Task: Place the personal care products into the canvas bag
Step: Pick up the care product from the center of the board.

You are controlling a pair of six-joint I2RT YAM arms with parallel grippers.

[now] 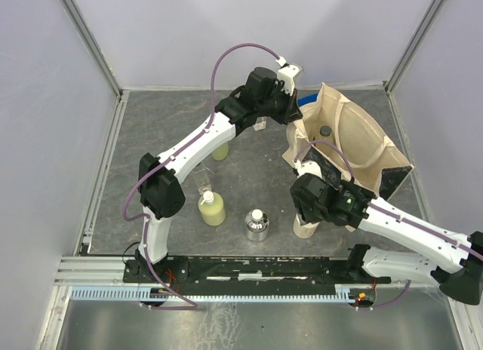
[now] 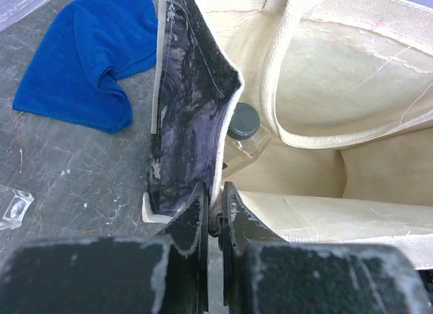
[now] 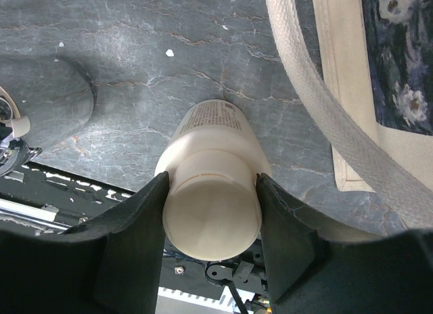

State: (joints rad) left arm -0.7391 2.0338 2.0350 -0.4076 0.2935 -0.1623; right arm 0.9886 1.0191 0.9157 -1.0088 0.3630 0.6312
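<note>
One item in the right hand: beige jar (image 3: 213, 192), standing upright on the table (image 3: 135, 57), just near and left of the canvas bag (image 1: 355, 131). The right gripper (image 3: 212, 182) is straddling it at the cap end. Its fingers are lying against both flanks with no gap showing, so it is gripping the jar. The left gripper is pinched shut (image 2: 215, 216) on the bag's left rim and is holding the mouth open.

Handling note, as a judgement:
- The jar wants a straight lift before any travel to the far right.
- The strap handle (image 3: 318, 104) is lying just right of the jar and could be snagging a low sweep.
- Release is best made well inside the mouth, away from the pinched rim and off the clear black-capped bottle (image 2: 245, 124) already lying inside.

Description: a pale cream cylinder with rounded shoulders, a flat cap of matching colour and fine print on the body. The surface is looking smooth and probably slippery.

Also awaiting on the table, to the left: a yellow-green bottle (image 1: 211, 209) and a squat silvery bottle (image 1: 257, 226).
</note>
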